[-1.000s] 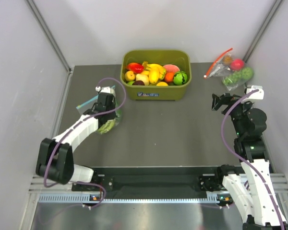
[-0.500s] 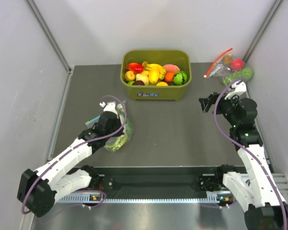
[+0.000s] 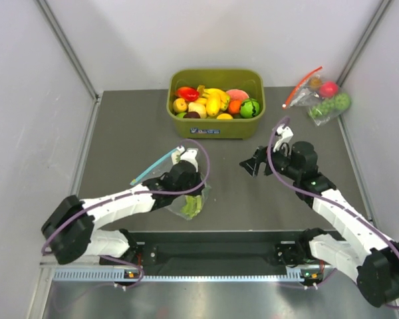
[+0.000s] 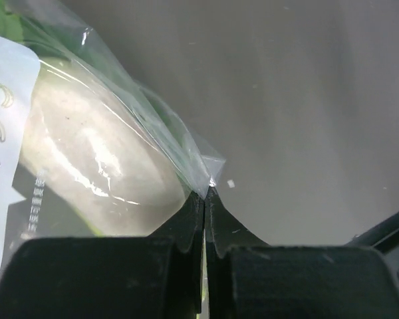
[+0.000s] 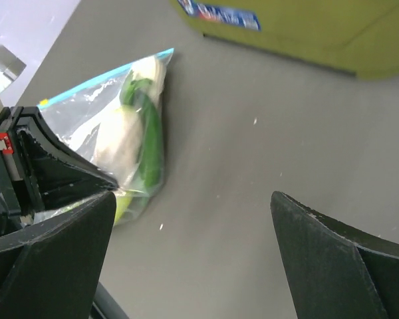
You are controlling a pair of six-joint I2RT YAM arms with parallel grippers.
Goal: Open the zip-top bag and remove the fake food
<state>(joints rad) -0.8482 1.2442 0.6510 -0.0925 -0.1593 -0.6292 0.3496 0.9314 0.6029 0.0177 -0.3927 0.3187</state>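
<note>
The clear zip-top bag (image 3: 176, 189) with a blue-green zip strip lies left of the table's middle, holding the fake food: a white radish (image 5: 116, 136), a green piece (image 5: 149, 143) and a white stalk (image 5: 149, 70). My left gripper (image 3: 186, 181) is shut on an edge of the bag; the left wrist view shows the bag's plastic (image 4: 179, 143) pinched at the fingertips and the white radish (image 4: 86, 156) behind it. My right gripper (image 3: 254, 163) is open and empty, a short way right of the bag, above the table.
An olive bin (image 3: 216, 126) of red, yellow and orange toy fruits stands at the back middle. A second clear bag with a red zip strip (image 3: 322, 96) lies at the back right. Grey walls close in both sides.
My left gripper has dragged the bag from the far left toward the table's middle and nearer the front. My right arm has swung left and down toward the bag.
</note>
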